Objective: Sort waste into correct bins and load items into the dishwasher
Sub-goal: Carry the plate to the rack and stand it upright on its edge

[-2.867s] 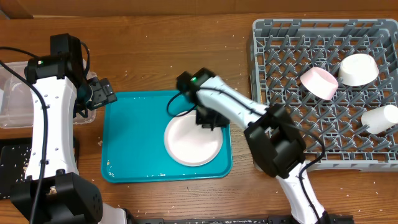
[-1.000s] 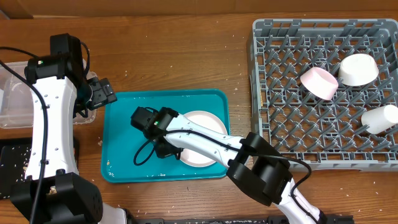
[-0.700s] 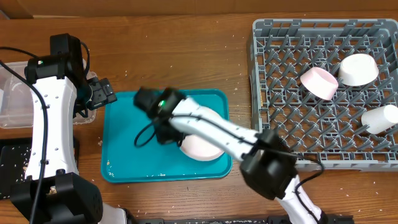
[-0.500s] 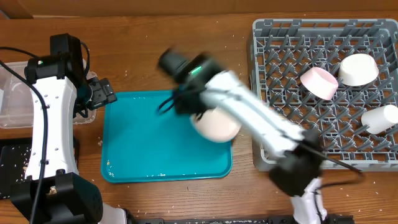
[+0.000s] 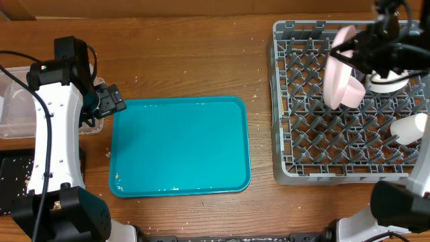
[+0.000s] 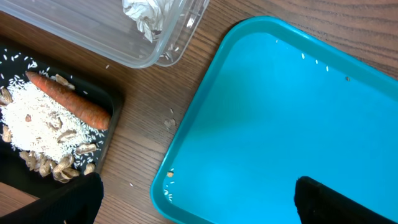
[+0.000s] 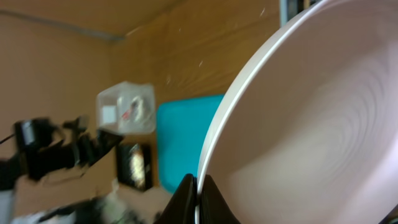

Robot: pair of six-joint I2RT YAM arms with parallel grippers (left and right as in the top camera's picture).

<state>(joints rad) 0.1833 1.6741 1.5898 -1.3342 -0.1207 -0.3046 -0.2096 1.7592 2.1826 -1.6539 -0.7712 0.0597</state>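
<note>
**Surface.** Brown wooden table point(image 5: 201, 60), speckled with stray grains; a plain brown wall runs along its far edge.

**Right gripper** point(image 7: 196, 198): clenched on the rim of the large round plate point(image 5: 332, 74). It holds the plate on edge above the dish rack point(image 5: 302, 134).

**Left gripper** point(image 6: 199, 198): released, nothing between its fingers. The teal tray's left edge lies beneath it.

**Left wrist view only.** Beside this gripper, off the tray's edge:
- the clear tub point(image 6: 93, 43), containing the crumpled white tissue point(image 6: 144, 15);
- the black tray point(image 6: 107, 140), holding the carrot point(image 6: 68, 104) on rice point(image 6: 34, 127).

**Right wrist view.** Blurred; the plate fills the right part of the frame.
</note>
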